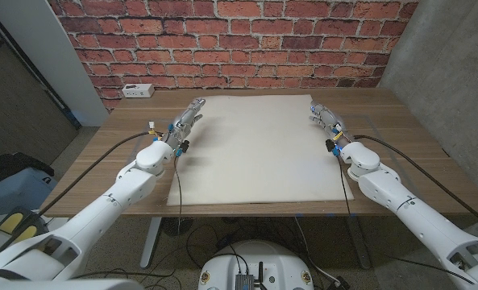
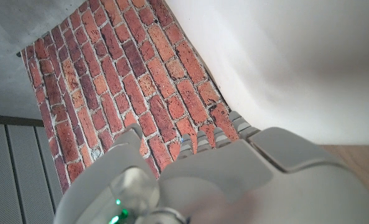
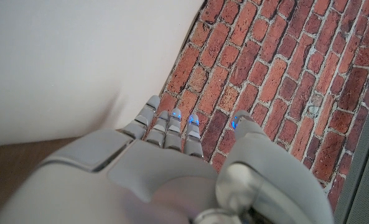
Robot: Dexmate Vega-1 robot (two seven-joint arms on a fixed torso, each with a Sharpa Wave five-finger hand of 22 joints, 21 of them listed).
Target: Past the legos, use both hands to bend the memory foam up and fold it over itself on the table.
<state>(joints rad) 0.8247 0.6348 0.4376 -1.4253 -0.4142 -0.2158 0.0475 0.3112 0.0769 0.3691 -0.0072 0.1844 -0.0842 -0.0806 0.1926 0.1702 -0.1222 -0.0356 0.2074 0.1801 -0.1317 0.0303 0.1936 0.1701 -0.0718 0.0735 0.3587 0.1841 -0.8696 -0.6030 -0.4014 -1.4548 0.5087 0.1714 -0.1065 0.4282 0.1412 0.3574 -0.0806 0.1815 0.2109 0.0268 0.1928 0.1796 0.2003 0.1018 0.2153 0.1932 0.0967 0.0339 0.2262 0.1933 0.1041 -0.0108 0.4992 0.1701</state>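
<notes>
The wooden table [image 1: 384,109] stands against a red brick wall [image 1: 239,40]; a grey concrete wall [image 1: 456,64] bounds the room on the robot's right, and a dark panel with a grey section lies on its left. The memory foam [image 1: 259,149] is a large, pale, flat sheet lying across the middle of the table, its far edge close to the brick wall and its near edge just short of the table's front edge. A small white box [image 1: 137,90] sits on the table's far left corner, well apart from the foam. The left hand [image 1: 188,118] is at the foam's far left corner, fingers extended toward the wall; it neither touches nor grips the foam. The right hand [image 1: 324,116] is at the foam's far right corner, fingers likewise extended; it does not touch the foam. In the left wrist view, the left hand's fingertips [image 2: 215,130] reach along the foam's edge with the brick wall behind. In the right wrist view, the right hand's fingers [image 3: 165,127] lie straight and close together beside the foam edge, holding nothing visible. Black cables [image 1: 85,173] run along both arms.
</notes>
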